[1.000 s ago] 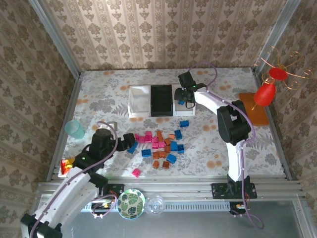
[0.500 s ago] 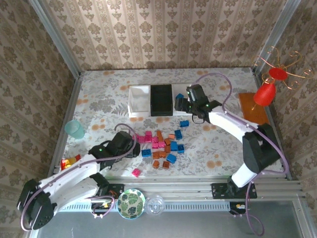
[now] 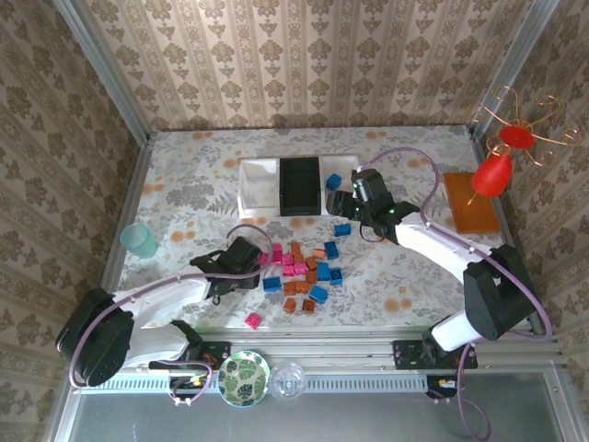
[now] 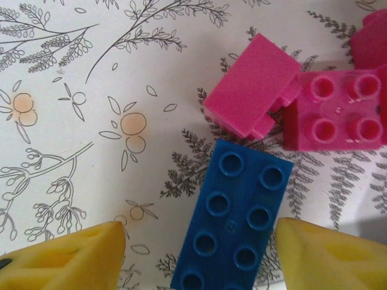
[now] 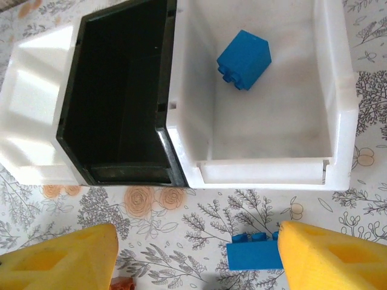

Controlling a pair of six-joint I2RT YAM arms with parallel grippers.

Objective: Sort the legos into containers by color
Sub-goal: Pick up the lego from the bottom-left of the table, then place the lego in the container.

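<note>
The table (image 3: pixel 184 184) is bright and evenly lit from overhead, with only soft, short shadows beneath the arms, and the view from above stays sharp out to its edges. Close up, the white bin (image 5: pixel 260 121) is washed out almost to glare, while the black bin (image 5: pixel 115 103) loses its inner detail. The yellow fingertips (image 4: pixel 60 260) look soft and out of focus beside the crisp blue brick (image 4: pixel 236 223).
</note>
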